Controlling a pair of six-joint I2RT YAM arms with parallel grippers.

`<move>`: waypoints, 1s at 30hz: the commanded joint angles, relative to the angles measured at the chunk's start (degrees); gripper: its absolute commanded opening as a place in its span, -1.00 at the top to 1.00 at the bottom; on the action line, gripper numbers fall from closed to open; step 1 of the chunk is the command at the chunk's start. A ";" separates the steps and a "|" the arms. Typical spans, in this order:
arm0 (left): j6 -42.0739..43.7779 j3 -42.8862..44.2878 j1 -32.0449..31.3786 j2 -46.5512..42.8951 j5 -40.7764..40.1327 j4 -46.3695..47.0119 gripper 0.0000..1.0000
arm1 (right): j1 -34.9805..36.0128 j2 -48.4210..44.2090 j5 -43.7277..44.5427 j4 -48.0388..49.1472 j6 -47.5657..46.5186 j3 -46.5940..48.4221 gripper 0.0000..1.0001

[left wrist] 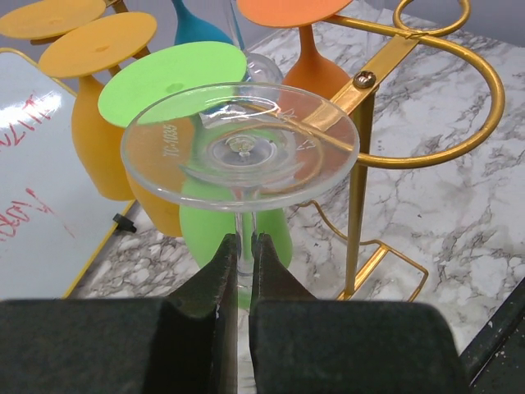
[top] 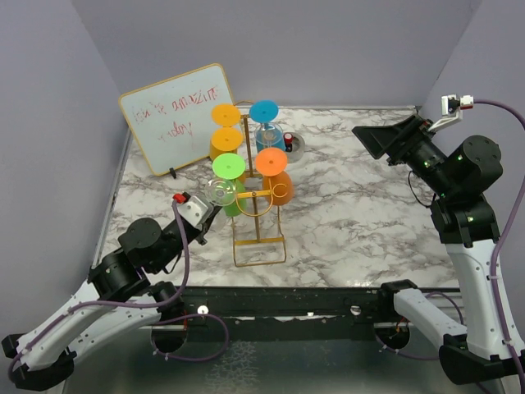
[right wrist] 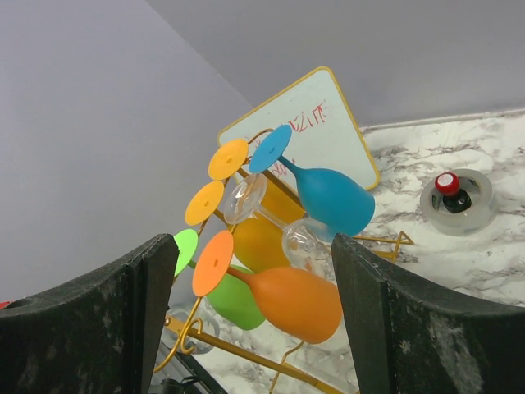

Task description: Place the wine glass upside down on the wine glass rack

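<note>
The gold wire wine glass rack stands mid-table with yellow, blue, green and orange glasses and one clear glass hanging upside down. My left gripper is shut on the stem of a clear wine glass, foot upward, just left of the rack at the height of its top rails. In the left wrist view the gripper pinches the stem below the round clear foot; an empty gold loop hook lies to the right. My right gripper is open and empty, raised at the far right, and shows open in the right wrist view.
A whiteboard with red writing leans at the back left. A small round clear dish with a red-capped object sits behind the rack, also in the right wrist view. Grey walls close in both sides.
</note>
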 commanded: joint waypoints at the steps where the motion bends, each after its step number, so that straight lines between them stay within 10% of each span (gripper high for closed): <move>1: 0.85 -1.40 -0.01 -2.22 3.88 4.40 1.00 | 0.07 -0.75 1.40 1.16 -0.19 -0.59 -0.61; 30: -0.88 -1.84 -0.01 3.83 6.48 7.21 1.00 | 0.04 -1.36 1.38 1.93 0.02 -1.71 -0.60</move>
